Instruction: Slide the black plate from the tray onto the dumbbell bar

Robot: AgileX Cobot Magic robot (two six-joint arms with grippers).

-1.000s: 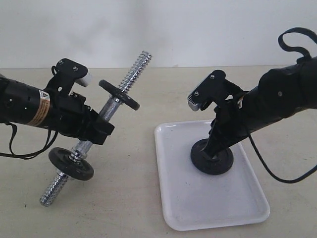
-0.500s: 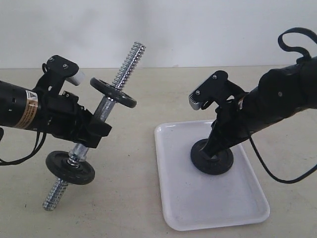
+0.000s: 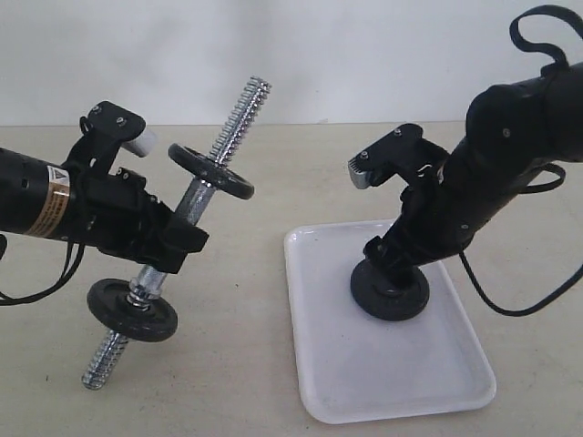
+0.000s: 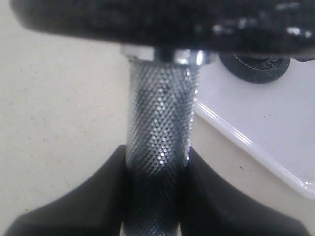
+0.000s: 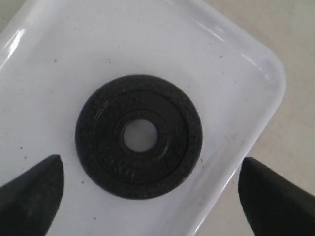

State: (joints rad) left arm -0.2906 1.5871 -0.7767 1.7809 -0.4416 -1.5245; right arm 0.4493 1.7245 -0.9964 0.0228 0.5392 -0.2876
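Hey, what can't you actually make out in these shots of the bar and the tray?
Exterior view: the right gripper's tips, hidden behind its own wrist over the black plate.
Left wrist view: the disc on the dumbbell bar, blurred and cut by the top edge; the left gripper's fingers, cut by the bottom edge.
Right wrist view: much of the tray, beyond the frame edges.

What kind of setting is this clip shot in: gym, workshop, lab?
Most likely a robot lab bench, not a gym: a bare beige table, a plain white wall, a left arm and right arm, and only staged props, a dumbbell bar and a plate on a tray.
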